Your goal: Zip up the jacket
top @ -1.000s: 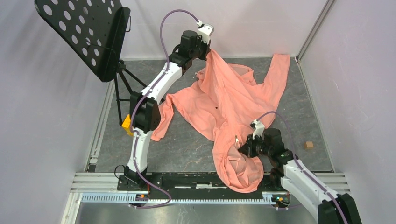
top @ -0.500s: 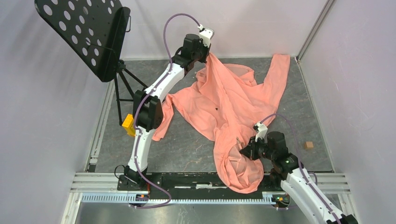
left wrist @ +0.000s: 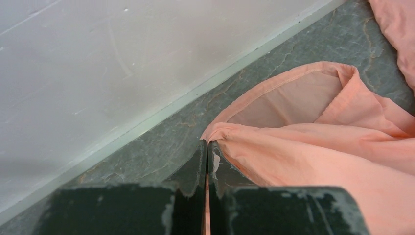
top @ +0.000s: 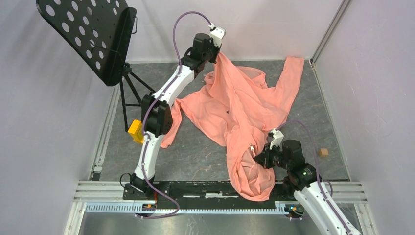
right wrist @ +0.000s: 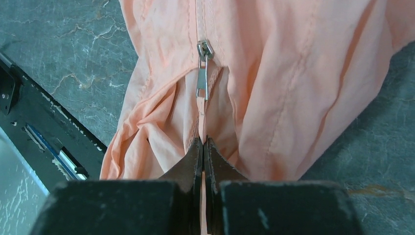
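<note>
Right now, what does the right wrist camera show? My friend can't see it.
The right gripper is shut on a thin strip of the pink jacket, just below the metal zipper pull. Grey table shows around it.

The jacket (top: 235, 110) covers most of the middle of the floor, from the back wall down to the black rail (top: 195, 188) in front. There is open bare floor (top: 195, 152) between the left arm (top: 164, 93) and the jacket. More bare floor runs along the right wall, with only a small block (top: 323, 152) on it. The right arm (top: 303, 176) stands between that room and the jacket. On the left, a big black stand (top: 88, 34) leans over the corner. Its legs (top: 126, 81) and a yellow thing (top: 135, 131) sit just beside the left arm, so that side is tight.
</note>
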